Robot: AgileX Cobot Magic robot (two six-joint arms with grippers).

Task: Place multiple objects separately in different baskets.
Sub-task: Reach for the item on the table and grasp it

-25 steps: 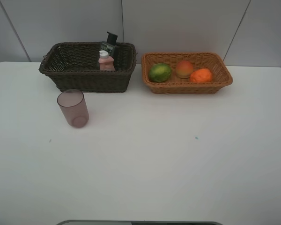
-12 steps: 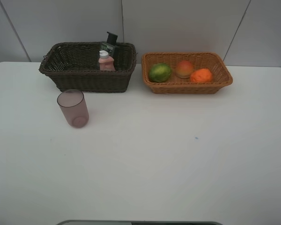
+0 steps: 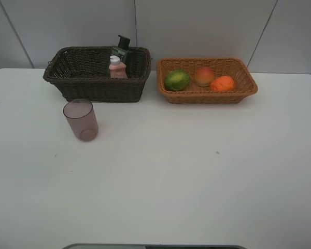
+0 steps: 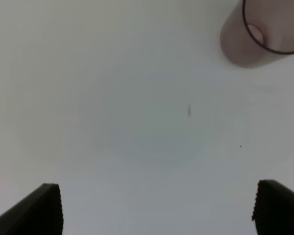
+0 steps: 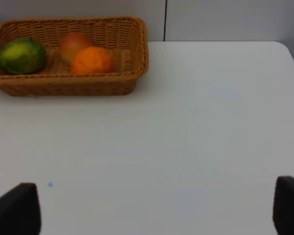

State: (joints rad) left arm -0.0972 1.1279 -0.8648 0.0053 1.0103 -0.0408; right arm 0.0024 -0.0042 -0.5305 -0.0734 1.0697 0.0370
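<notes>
You've got two baskets side by side at the back of the bench (image 3: 160, 181): deeper basket (image 3: 72, 78) on the left, shallower basket (image 3: 246, 85) on the right, near each other but apart. In the left one, the capped bottle (image 3: 116, 68) stands toward its right end with the flat bottle (image 3: 122, 47) just behind it at the rear wall; in the right one, round fruit (image 3: 177, 80), peach-like fruit (image 3: 203, 76) and orange (image 3: 223, 83) sit left to right. The cup (image 3: 81, 120) stands upright on the bench just in front of the left basket, apart from it.

Open tabletop (image 3: 197, 171) around upright cup (image 3: 81, 120)
</notes>
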